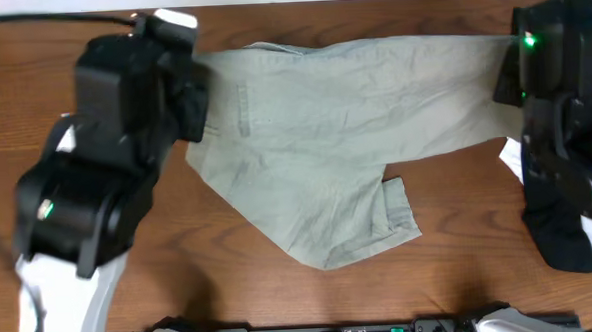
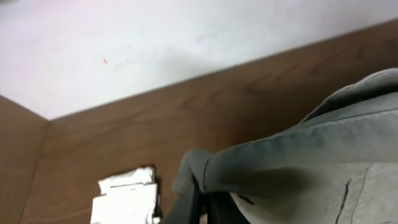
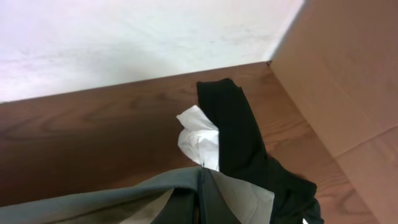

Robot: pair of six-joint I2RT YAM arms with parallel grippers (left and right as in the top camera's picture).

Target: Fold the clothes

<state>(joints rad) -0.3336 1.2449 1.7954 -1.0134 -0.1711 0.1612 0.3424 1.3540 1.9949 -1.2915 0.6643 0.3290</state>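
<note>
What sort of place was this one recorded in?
Likely a robot lab bench, not a home: a wooden table against a plain white wall, a brown side panel, and laundry laid out for folding, pale trousers and a black garment.

Left arm (image 1: pixel 97 185) reaches from near edge toward far side, wrist turned inward. Left hand (image 2: pixel 200 202) high, fingers pinched together on garment (image 1: pixel 326 155) edge. Right arm (image 1: pixel 559 114) extends along right side, wrist angled inward. Right hand (image 3: pixel 200 198) high, fingers clamped on garment's opposite end.
</note>
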